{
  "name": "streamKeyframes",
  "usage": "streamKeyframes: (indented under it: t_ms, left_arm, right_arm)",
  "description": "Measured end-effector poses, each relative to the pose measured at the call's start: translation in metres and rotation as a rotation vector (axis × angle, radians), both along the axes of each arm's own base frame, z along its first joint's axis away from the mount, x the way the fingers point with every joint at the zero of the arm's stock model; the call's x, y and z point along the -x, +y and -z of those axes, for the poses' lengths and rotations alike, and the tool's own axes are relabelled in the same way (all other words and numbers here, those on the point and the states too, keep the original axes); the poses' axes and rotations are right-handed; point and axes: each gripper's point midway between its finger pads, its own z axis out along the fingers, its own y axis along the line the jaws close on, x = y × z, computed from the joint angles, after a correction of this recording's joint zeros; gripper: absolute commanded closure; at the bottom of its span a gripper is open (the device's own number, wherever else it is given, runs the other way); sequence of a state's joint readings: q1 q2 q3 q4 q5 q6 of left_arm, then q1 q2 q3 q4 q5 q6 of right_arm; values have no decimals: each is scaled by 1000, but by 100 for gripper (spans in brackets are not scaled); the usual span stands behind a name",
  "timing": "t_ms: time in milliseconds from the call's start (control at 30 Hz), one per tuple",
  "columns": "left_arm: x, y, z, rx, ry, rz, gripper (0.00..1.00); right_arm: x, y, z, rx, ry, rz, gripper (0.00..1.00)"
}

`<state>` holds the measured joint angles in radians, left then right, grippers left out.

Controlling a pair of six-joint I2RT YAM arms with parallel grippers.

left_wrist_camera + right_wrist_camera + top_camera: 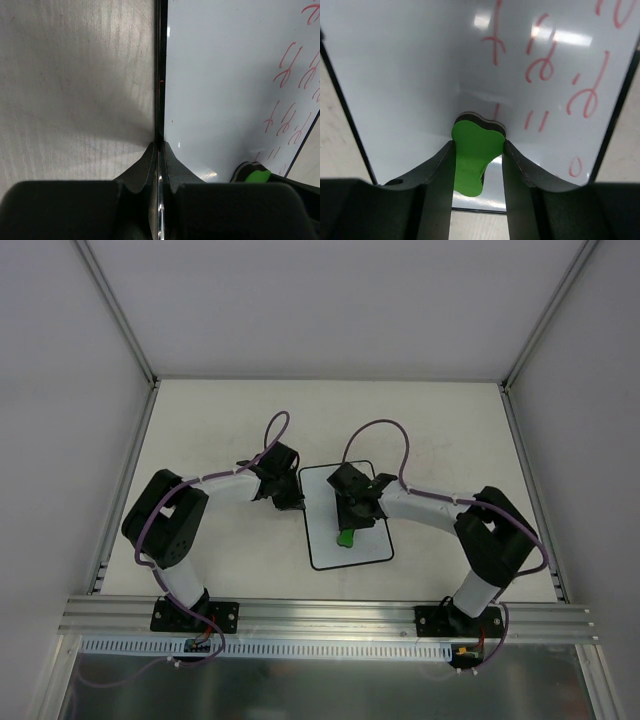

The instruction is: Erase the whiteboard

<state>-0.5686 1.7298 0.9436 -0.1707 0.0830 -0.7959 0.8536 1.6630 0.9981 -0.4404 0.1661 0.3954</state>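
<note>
The whiteboard (322,545) lies flat on the table between the arms, white with a thin black border. Red scribbles (539,65) cover its right part, and the left part (215,90) is blank. My left gripper (291,500) is shut on the board's left edge, whose black border runs between the closed fingers (159,148). My right gripper (352,522) is shut on a green eraser (475,150) and presses its dark pad down on the board near the bottom rows of scribbles. The eraser also shows in the top view (345,538) and in the left wrist view (257,176).
The cream tabletop (220,420) surrounds the board. Aluminium frame rails (330,615) run along the near edge and both sides, with white walls behind. Purple cables loop above both wrists.
</note>
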Motion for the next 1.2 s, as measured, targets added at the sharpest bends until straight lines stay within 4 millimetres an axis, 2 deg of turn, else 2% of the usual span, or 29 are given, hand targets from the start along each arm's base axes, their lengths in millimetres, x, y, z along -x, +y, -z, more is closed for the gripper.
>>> streamKeyframes:
  t_ms: [167,367,533,667,800,1000,1200]
  left_arm:
    - [0,-1,0,3,1,3,100]
    - [1,0,0,4,3,5,100]
    - [1,1,0,9,7,3,100]
    - [1,1,1,10,8,5,100]
    - [1,0,1,16,8,8,100]
    - [2,0,1,16,9,8,100]
    - [2,0,0,13,7,11,98]
  right_arm:
    - [-12,25,0,-14,11,-28,100]
    - [-22,16,1,-23,40,16,100]
    - [-47,-31,1,-26,49,164,100]
    - [-58,-68,1,-32,62,269,100]
    - [-60,-82,0,-41,66,304,100]
    - [-43,-74,-1,3,60,221,100]
    - [-7,-35,1,23,71,54,100]
